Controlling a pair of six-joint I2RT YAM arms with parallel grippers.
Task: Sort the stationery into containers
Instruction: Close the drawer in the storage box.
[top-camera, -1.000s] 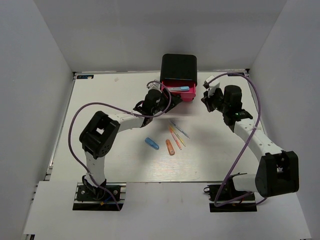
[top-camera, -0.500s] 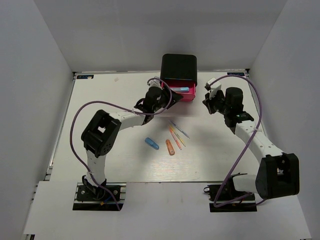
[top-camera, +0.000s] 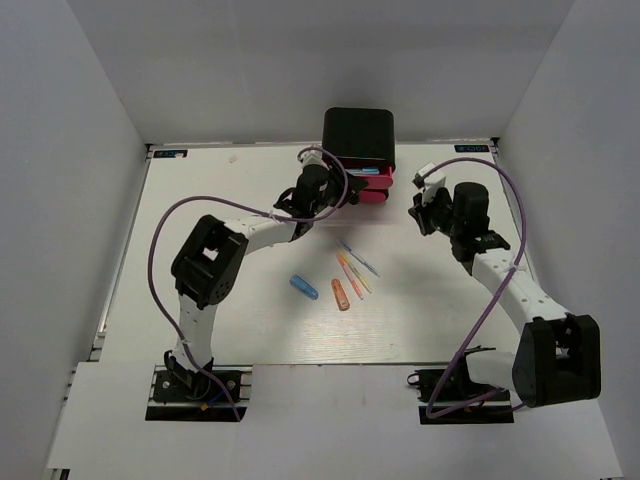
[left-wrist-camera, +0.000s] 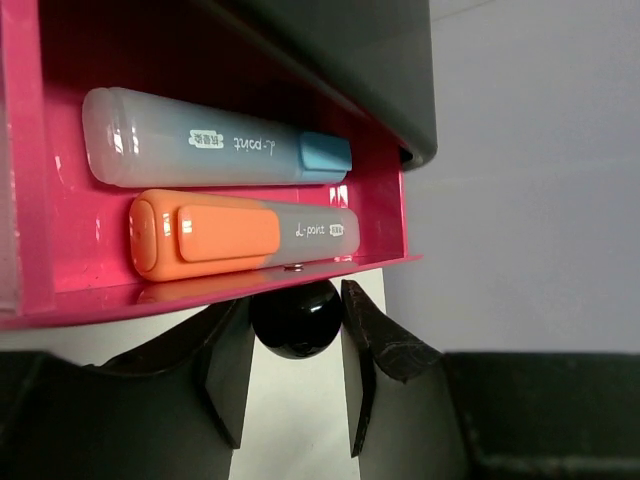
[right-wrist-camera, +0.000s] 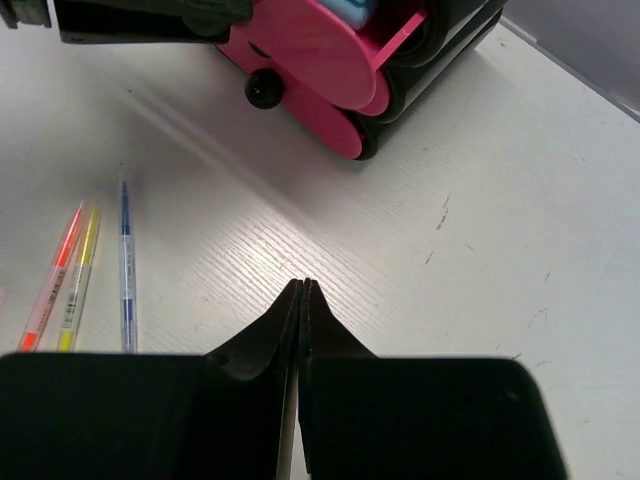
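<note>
The black cabinet (top-camera: 358, 135) stands at the back with its top pink drawer (top-camera: 372, 183) a little way out. In the left wrist view this drawer (left-wrist-camera: 60, 295) holds a blue marker (left-wrist-camera: 215, 150) and an orange marker (left-wrist-camera: 240, 233). My left gripper (top-camera: 322, 183) is shut on the drawer's black knob (left-wrist-camera: 296, 318). A blue marker (top-camera: 304, 288), an orange marker (top-camera: 341, 295) and thin pens (top-camera: 352, 268) lie on the table. My right gripper (top-camera: 420, 200) is shut and empty, right of the cabinet, and also shows in the right wrist view (right-wrist-camera: 303, 285).
The right wrist view shows the lower drawer fronts (right-wrist-camera: 340, 125) with a black knob (right-wrist-camera: 262, 88), and a grey-blue pen (right-wrist-camera: 126, 260), a yellow pen (right-wrist-camera: 80, 270) and a pink pen (right-wrist-camera: 55, 270) on the white table. Grey walls enclose the table.
The top drawer has slid partway back into the cabinet with my left gripper on its knob. The right arm has shifted slightly back.
</note>
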